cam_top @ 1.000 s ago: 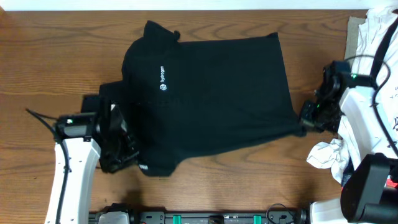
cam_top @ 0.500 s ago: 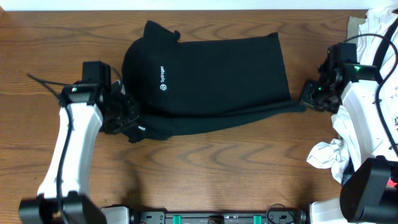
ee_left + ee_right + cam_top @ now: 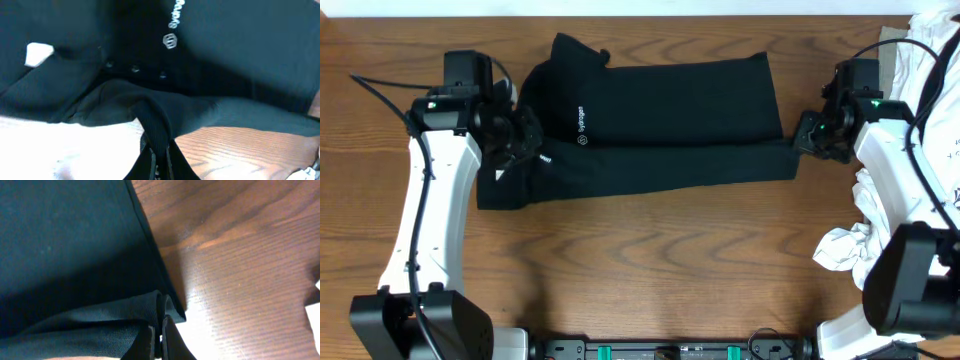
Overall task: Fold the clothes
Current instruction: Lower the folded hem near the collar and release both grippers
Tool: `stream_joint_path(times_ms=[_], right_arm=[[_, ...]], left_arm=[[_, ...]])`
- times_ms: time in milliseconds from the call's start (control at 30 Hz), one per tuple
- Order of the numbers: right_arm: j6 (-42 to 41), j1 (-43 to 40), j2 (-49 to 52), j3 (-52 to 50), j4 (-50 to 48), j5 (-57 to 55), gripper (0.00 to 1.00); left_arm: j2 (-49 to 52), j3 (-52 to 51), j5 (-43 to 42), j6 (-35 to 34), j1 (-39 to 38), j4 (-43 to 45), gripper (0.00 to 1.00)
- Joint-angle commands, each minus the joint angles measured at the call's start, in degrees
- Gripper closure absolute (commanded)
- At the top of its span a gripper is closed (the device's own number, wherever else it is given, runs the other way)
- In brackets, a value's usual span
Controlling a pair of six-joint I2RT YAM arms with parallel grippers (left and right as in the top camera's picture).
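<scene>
Overhead, one soft black logo garment [image 3: 670,110] doubled into a long band near the wood-grain table [image 3: 670,265]'s far edge, left gripper [image 3: 525,149] and right gripper [image 3: 806,140] each pinching one end.

White logo [image 3: 582,127] with lettering on the black clothes [image 3: 670,110], left end. Small, but reads "hydrogen" in the overhead view.

- Brown wooden table [image 3: 670,260].
- Black clothes [image 3: 670,130] lie spread across its far half, doubled over.
- White garments [image 3: 842,248] are heaped at its right edge.
</scene>
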State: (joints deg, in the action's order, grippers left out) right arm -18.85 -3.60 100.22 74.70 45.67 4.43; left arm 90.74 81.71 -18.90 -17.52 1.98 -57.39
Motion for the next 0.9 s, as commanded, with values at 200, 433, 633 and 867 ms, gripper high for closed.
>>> stream_joint_path(times_ms=[200, 433, 633, 867], right_arm=[[-0.28, 0.9, 8.5, 1.01, -5.14, -1.2, 0.99], [0.55, 1.55, 10.51, 1.01, -10.95, -0.94, 0.99], [1.18, 3.17, 10.47, 1.01, -14.71, -0.35, 0.99], [1.79, 4.98, 10.47, 1.01, -18.53, -1.44, 0.99]], left_arm=[[4.55, 0.92, 6.62, 1.18, -3.19, 3.61, 0.94], [11.56, 0.92, 10.08, 1.05, -2.93, 6.19, 0.94], [13.7, 0.92, 12.52, -0.5, -0.74, 7.63, 0.94], [13.73, 0.92, 12.52, -0.76, 0.9, 8.48, 0.94]])
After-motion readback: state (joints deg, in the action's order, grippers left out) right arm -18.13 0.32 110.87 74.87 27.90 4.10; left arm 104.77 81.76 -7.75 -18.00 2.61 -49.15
